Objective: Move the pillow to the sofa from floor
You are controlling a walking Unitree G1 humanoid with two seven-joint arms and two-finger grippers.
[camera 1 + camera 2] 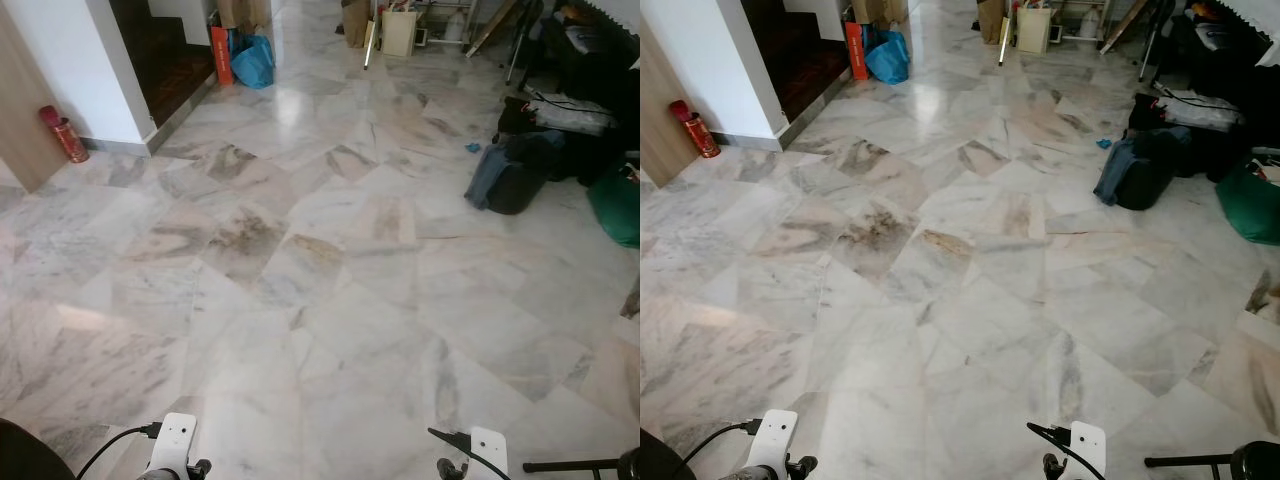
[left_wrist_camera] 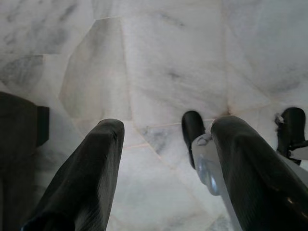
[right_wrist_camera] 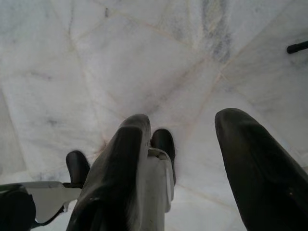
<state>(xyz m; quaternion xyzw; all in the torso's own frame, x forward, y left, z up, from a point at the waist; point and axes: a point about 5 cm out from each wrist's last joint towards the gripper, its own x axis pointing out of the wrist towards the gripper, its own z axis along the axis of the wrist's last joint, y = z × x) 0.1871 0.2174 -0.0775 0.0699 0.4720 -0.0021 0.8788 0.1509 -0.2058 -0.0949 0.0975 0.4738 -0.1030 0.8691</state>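
Both arms hang low over a marble floor (image 1: pixel 330 300). The left gripper (image 2: pixel 166 127) is open, its two black fingers (image 2: pixel 91 168) spread with tile and a black-tipped grey metal part showing between them. In the same way the right gripper (image 3: pixel 183 120) is open and holds nothing. In the eye views the two wrists show as white blocks at the bottom edge, the left wrist (image 1: pixel 175 440) and the right wrist (image 1: pixel 488 450). At the right edge lies a green soft thing (image 1: pixel 615 205); I cannot tell whether it is a pillow.
A dark blue bag (image 1: pixel 505 175) and black gear (image 1: pixel 570 115) crowd the right side. A red extinguisher (image 1: pixel 63 133) stands by the left wall, and a blue bag (image 1: pixel 253 60) by the dark stairs (image 1: pixel 165 60). A black stand leg (image 1: pixel 575 465) lies bottom right.
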